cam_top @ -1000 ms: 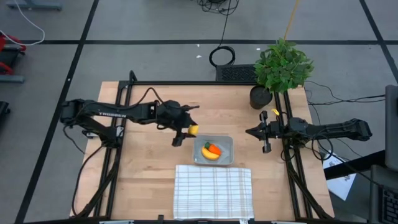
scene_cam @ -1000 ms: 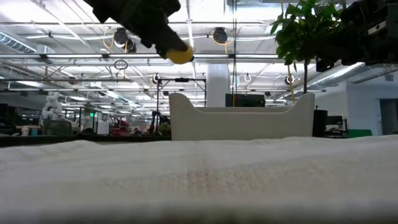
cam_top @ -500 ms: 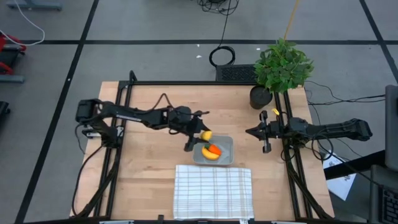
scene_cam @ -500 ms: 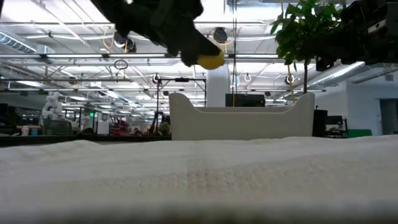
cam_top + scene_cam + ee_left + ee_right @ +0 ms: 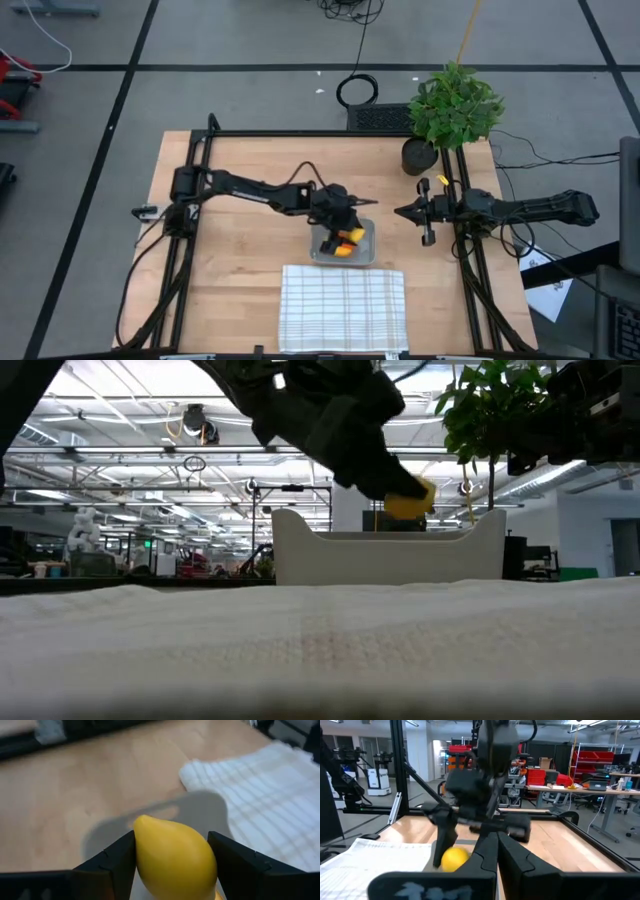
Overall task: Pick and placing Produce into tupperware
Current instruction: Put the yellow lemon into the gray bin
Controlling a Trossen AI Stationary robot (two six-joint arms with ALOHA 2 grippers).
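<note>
My left gripper [image 5: 350,236] hangs over the translucent grey tub [image 5: 368,227], shut on the small yellow lemon [image 5: 175,855]. The low view shows the lemon [image 5: 408,502] just above the tub's rim [image 5: 390,538]. The orange carrot [image 5: 347,246] and the yellow banana [image 5: 342,253] lie in the tub, partly hidden by the gripper. My right gripper [image 5: 399,212] waits shut, right of the tub and apart from it; its wrist view looks at the lemon [image 5: 454,858]. My left gripper pinches the lemon across its middle [image 5: 150,857] between its two fingers [image 5: 116,862], one on each side. The fingers slant down from the table's left side. The lemon is lifted clear, above the tub's inside.
A white grid-patterned cloth [image 5: 343,308] lies on the table just nearer than the tub and fills the front of the low view [image 5: 320,650]. A leafy potted plant [image 5: 452,105] stands at the far right corner. Bare wood [image 5: 240,260] lies left of the tub.
My left gripper has carried the lemon toward the table's right edge, from left of the tub to over it, and has come down until the lemon is just above the rim. It has stayed shut on the lemon. The right arm has kept still.
</note>
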